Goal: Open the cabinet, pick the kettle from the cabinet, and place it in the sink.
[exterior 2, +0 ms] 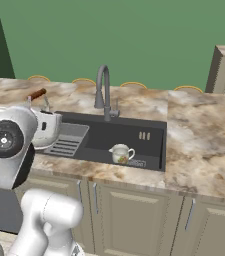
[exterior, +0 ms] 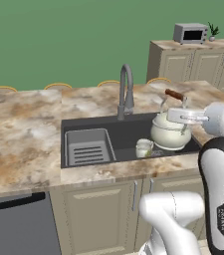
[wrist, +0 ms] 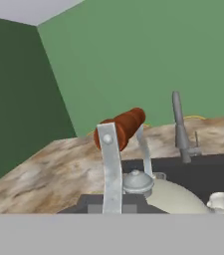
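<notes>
- The kettle [exterior: 169,132] hangs over the right end of the sink [exterior: 103,130], beside a small cup [exterior: 144,148].
- The gripper [wrist: 112,205] is clamped, apparently on the kettle's wire handle; the contact itself is hidden.

A flat green wall [exterior: 58,40] runs behind the marbled brown-and-cream counter [exterior: 19,134], meeting a darker green wall [wrist: 14,99] at a corner. Beige panelled doors [exterior 2: 134,220] sit under the counter. A grey toaster oven [exterior: 190,33] and small plant [exterior: 212,31] stand on a far unit.
</notes>
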Robot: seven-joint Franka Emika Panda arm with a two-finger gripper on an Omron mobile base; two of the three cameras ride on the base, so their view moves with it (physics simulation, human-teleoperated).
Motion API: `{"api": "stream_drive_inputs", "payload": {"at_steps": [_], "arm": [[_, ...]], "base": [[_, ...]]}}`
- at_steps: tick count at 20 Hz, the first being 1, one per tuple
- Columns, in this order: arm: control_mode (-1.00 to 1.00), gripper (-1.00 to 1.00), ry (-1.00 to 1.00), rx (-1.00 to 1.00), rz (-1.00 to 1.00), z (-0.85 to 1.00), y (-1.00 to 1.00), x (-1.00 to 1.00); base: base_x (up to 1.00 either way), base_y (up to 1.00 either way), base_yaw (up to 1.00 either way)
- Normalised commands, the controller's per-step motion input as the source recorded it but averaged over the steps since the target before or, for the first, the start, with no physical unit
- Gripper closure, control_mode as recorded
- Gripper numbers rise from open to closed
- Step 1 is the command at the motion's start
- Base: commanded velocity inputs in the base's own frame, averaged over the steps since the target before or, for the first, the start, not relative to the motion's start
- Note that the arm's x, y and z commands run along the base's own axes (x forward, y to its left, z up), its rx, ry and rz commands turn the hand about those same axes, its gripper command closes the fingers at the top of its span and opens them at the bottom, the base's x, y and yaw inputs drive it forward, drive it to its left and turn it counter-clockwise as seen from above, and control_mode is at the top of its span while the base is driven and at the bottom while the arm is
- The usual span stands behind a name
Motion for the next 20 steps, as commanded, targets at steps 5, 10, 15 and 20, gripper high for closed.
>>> {"api": "stream_drive_inputs", "payload": {"at_steps": [5, 10, 15, 20], "arm": [[-1.00, 1.00, 0.13, 0.01, -0.34, 0.05, -0.07, -0.20], [-1.00, 1.00, 0.11, 0.00, -0.40, 0.01, -0.03, -0.15], [-1.00, 1.00, 0.15, -0.06, -0.51, 0.00, -0.13, 0.03], [-1.00, 1.00, 0.23, -0.02, -0.43, 0.00, -0.21, 0.20]], "base": [[0.00, 0.00, 0.00], [0.00, 0.00, 0.00], [0.00, 0.00, 0.00], [0.00, 0.00, 0.00]]}}
